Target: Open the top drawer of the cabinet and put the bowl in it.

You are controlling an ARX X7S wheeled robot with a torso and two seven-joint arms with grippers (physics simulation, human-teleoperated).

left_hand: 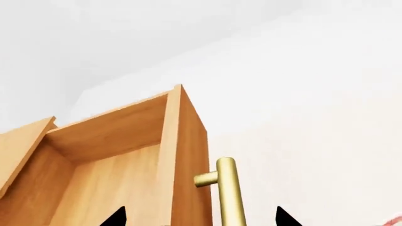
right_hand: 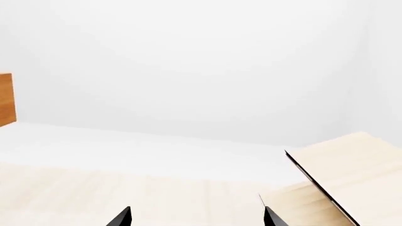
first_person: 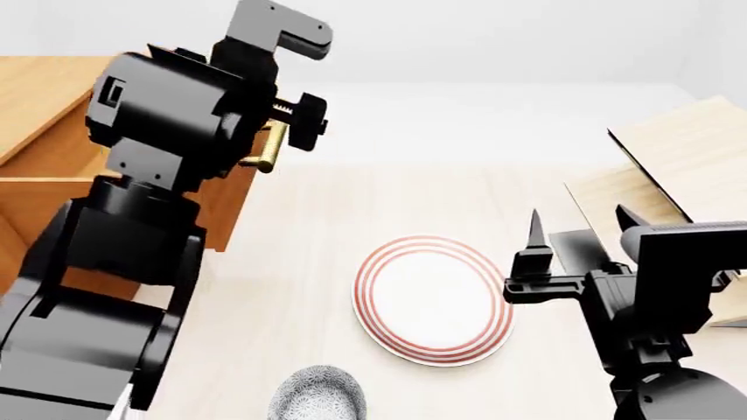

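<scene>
Drawer work is the step in hand: the orange-brown wooden top drawer [left_hand: 119, 155] stands pulled out of the cabinet [first_person: 47, 157], its hollow showing in the left wrist view. Your left gripper [left_hand: 201, 217] has its tips spread wide either side of the brass bar handle [left_hand: 229, 193], holding nothing. Only the head view shows the small blue-grey speckled bowl [first_person: 317, 395] at the near edge, beside the white red-ringed plate [first_person: 435, 297]. Your right gripper [first_person: 580, 229] hovers open and empty. Next, judge whether the drawer gapes enough, then fetch the bowl.
</scene>
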